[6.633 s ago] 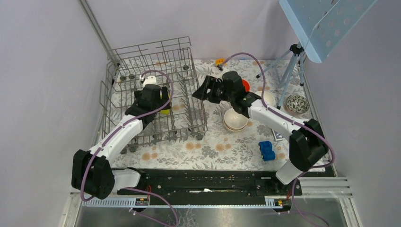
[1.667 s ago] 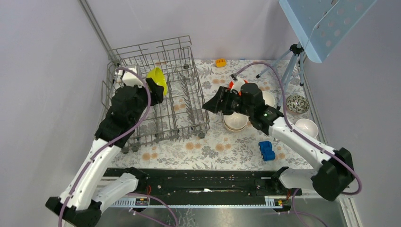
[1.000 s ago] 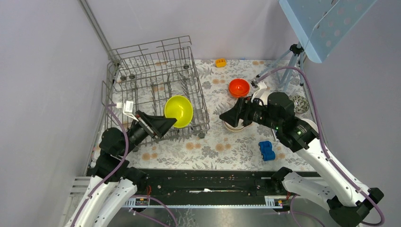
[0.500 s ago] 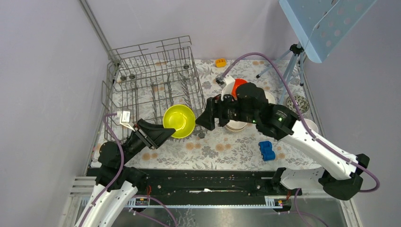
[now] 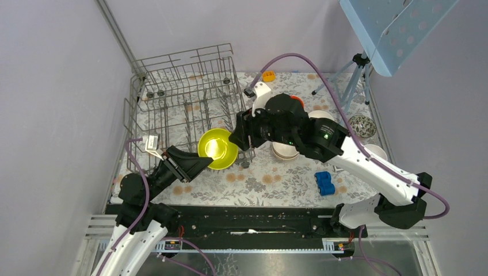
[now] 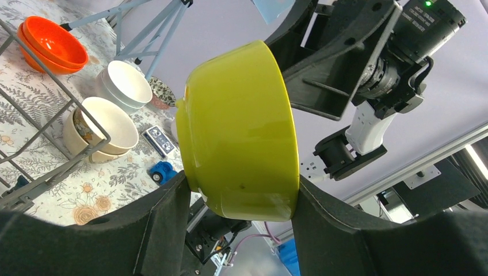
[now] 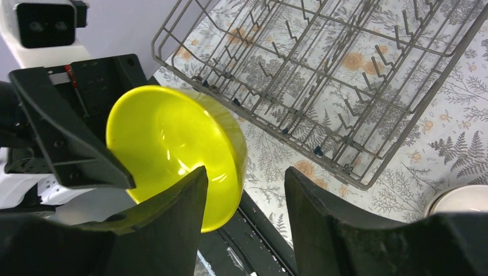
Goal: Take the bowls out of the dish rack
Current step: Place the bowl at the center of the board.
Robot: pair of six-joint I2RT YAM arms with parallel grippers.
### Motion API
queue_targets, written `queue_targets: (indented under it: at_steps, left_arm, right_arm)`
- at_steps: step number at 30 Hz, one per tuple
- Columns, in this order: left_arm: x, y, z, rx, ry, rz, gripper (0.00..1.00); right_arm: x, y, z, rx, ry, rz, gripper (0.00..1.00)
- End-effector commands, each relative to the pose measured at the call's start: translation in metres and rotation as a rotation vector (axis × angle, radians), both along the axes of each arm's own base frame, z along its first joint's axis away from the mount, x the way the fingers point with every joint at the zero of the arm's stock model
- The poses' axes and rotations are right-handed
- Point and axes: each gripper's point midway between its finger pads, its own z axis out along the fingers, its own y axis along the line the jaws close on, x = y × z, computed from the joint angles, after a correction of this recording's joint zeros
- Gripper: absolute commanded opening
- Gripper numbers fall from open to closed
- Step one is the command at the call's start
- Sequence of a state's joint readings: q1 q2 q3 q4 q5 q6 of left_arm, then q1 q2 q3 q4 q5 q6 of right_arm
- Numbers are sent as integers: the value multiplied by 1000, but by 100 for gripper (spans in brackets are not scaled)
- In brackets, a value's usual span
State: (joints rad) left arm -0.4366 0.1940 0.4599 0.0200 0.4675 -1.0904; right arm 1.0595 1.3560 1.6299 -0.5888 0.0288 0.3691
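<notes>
My left gripper [image 5: 206, 158] is shut on a yellow-green bowl [image 5: 217, 148] and holds it roughly upright in the air over the front right corner of the grey wire dish rack [image 5: 172, 103]. In the left wrist view the bowl [image 6: 241, 126] sits wedged between the fingers of that gripper [image 6: 239, 185]. My right gripper [image 5: 237, 131] is open at the bowl's far side. In the right wrist view the bowl's rim [image 7: 233, 144] lies in the gap of that gripper [image 7: 244, 178]. The rack [image 7: 345, 86] shows no bowls.
On the flowered mat right of the rack stand stacked beige bowls [image 5: 285, 150], a white bowl [image 5: 320, 115], an orange-red bowl [image 5: 297, 99] mostly behind my right arm, a dark mottled bowl [image 5: 361, 125] and another white bowl [image 5: 377, 152]. A blue toy car [image 5: 325, 183] lies in front; a tripod [image 5: 351, 80] stands at the back right.
My left gripper lifted the yellow-green bowl out of the rack and drew it to the front right. My right arm swung left and now reaches the bowl's rim.
</notes>
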Motion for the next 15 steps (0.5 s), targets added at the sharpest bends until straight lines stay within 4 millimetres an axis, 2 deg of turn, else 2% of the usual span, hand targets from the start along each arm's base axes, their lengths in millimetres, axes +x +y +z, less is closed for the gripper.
queue_targets:
  at_steps: [1, 8, 13, 15]
  left_arm:
    - [-15, 4, 27, -55, -97, -24, 0]
    - [-16, 4, 23, -56, -88, -25, 0]
    - [-13, 4, 19, -43, -78, -15, 0]
    - [-11, 3, 16, -32, -69, -10, 0]
  right_arm:
    - [5, 5, 3, -40, -26, -3, 57]
    - [0, 20, -9, -50, 21, 36, 49]
    - [-2, 26, -14, -50, 49, 43, 34]
    - [-2, 26, -14, -42, 55, 38, 24]
